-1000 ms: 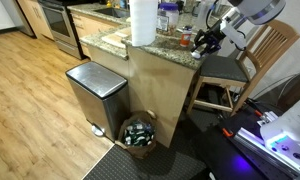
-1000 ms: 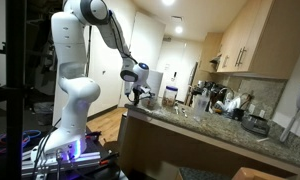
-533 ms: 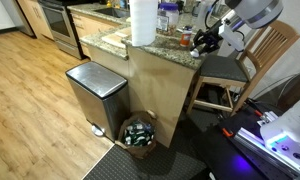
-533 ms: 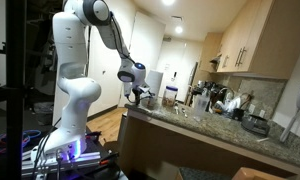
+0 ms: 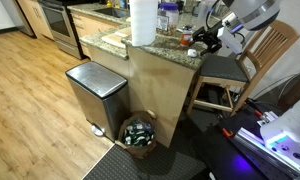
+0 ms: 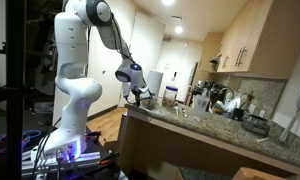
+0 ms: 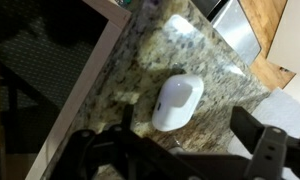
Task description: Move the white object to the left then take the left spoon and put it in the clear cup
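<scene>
In the wrist view the white object [image 7: 178, 101], a small smooth roundish lump, lies on the speckled granite counter [image 7: 140, 60] near its edge. My gripper [image 7: 175, 150] hangs just over it, open. Its dark fingers [image 7: 260, 140] stand wide apart on either side and do not touch the lump. In both exterior views the gripper [image 5: 204, 42] [image 6: 140, 95] hovers low over the end of the counter. The lump shows as a pale spot [image 5: 193, 50] under it. The spoons and the clear cup can be made out on the counter in the second exterior view.
A tall paper-towel roll [image 5: 142, 21] stands on the counter corner near the gripper. Bottles and jars [image 5: 168, 15] crowd the counter behind. Below the counter edge are a steel bin [image 5: 96, 92], a brown paper bag [image 5: 140, 132] and a wooden chair [image 5: 252, 62].
The jaws have opened and let go of the white object, which now lies free on the counter. The arm has hardly moved.
</scene>
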